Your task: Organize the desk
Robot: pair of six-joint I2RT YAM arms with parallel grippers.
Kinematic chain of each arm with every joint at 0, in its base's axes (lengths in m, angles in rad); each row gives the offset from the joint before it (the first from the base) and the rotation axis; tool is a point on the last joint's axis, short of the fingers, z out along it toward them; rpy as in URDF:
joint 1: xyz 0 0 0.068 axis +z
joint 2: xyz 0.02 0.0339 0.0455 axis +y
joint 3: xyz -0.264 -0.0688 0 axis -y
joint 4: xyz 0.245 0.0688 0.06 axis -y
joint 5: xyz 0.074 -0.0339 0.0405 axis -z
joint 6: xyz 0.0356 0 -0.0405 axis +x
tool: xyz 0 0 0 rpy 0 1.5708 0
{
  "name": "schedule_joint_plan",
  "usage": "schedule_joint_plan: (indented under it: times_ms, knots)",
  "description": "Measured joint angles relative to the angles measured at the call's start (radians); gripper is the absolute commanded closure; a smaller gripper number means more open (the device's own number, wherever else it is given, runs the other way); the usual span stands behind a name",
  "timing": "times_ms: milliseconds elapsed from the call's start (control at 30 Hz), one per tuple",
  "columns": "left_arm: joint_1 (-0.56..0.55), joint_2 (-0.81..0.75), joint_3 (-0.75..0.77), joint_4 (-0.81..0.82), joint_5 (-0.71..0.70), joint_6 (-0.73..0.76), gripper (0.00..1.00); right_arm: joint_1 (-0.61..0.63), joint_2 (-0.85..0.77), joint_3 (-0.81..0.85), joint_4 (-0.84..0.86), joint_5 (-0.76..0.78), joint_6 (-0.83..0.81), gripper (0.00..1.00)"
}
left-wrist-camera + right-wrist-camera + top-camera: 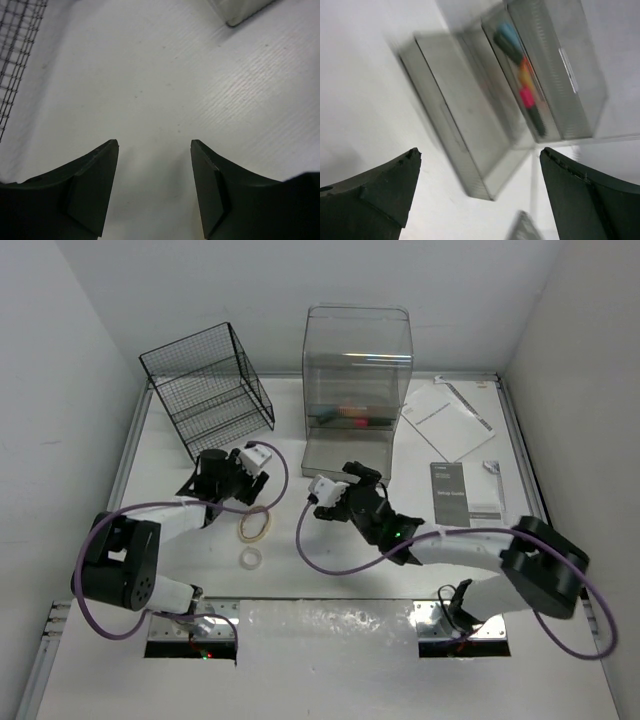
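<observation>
The desk point(410, 490) fills the top view, and loose things are spread across it from 9 to 3 o'clock. At about 10 o'clock stands a black wire basket point(205, 390). Just at 6 o'clock of it hangs the left gripper point(155, 150), its fingers moderately apart with only bare tabletop between them, so it carries nothing. It seems to point towards 2 o'clock, into the gap between the basket and the box.

Two tape rolls point(254, 527) lie flat at roughly 5 o'clock of that gripper, behind its fingertips. Being rings, they have no long axis to line up with. The left arm looks much the nearer, but I judge it would have to draw back towards 6 o'clock to reach them.

The right gripper point(480, 155) is spread wide and empty. It faces a clear plastic organizer point(355, 380) at 12 o'clock, where coloured markers point(520, 75) lie end to end in a row.

At 2 to 3 o'clock lie a white printed sheet point(450, 418) and a dark-covered booklet point(452, 495), nearer the right arm. Both carry print, but little of it can be read.
</observation>
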Motion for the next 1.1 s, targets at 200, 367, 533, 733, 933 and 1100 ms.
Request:
schedule_joint_plan:
  times_ms: [200, 367, 533, 733, 933, 1100]
  knots:
    - [0.004, 0.03, 0.222, -0.418, 0.129, 0.166, 0.42, 0.0, -0.24, -0.066, -0.09, -0.204, 0.34, 0.01]
    - [0.004, 0.036, 0.253, -0.687, 0.17, 0.271, 0.42, 0.0, -0.303, -0.153, -0.145, -0.222, 0.468, 0.02]
    - [0.004, 0.12, 0.282, -0.851, 0.163, 0.311, 0.43, 0.0, -0.364, -0.21, -0.194, -0.224, 0.533, 0.03]
    - [0.004, 0.167, 0.293, -0.859, 0.123, 0.29, 1.0, 0.0, -0.505, -0.276, -0.21, -0.208, 0.586, 0.03]
    - [0.004, 0.124, 0.295, -0.823, 0.042, 0.197, 1.0, 0.0, -0.653, -0.341, -0.248, -0.158, 0.624, 0.03]
    - [-0.042, -0.073, 0.38, -0.776, -0.026, 0.104, 1.0, 0.0, -0.762, -0.399, -0.274, -0.062, 0.669, 0.02]
